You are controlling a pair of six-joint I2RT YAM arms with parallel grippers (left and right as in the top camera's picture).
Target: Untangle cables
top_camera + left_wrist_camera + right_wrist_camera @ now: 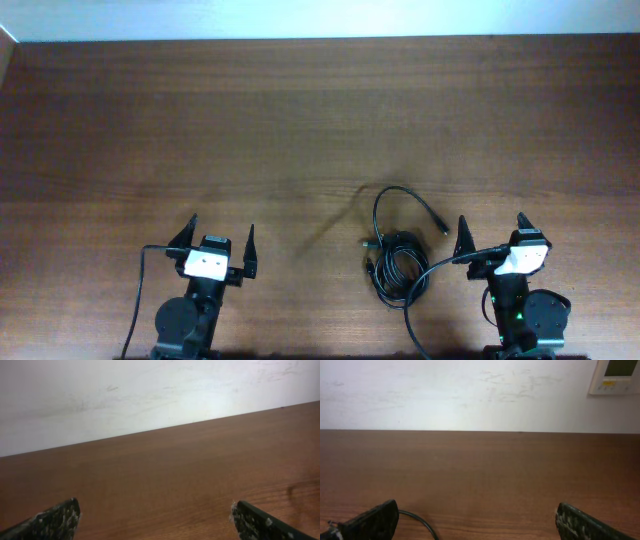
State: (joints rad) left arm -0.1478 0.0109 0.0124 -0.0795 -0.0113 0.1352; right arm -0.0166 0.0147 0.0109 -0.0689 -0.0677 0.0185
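The cables (396, 258) lie in a tangled black coil on the wooden table, with one loop arching up and a plug end (443, 229) pointing right. The coil is just left of my right gripper (492, 228), which is open and empty. A curved bit of black cord (420, 521) shows beside the left finger in the right wrist view. My left gripper (222, 236) is open and empty, well to the left of the coil. In the left wrist view the left gripper (155, 517) shows only bare table between its fingers.
The brown wooden table (300, 120) runs back to a white wall (470, 395). A wall panel (617, 375) hangs at the upper right. A thicker black arm cable (418, 300) curves by the right arm's base, another (140, 290) by the left.
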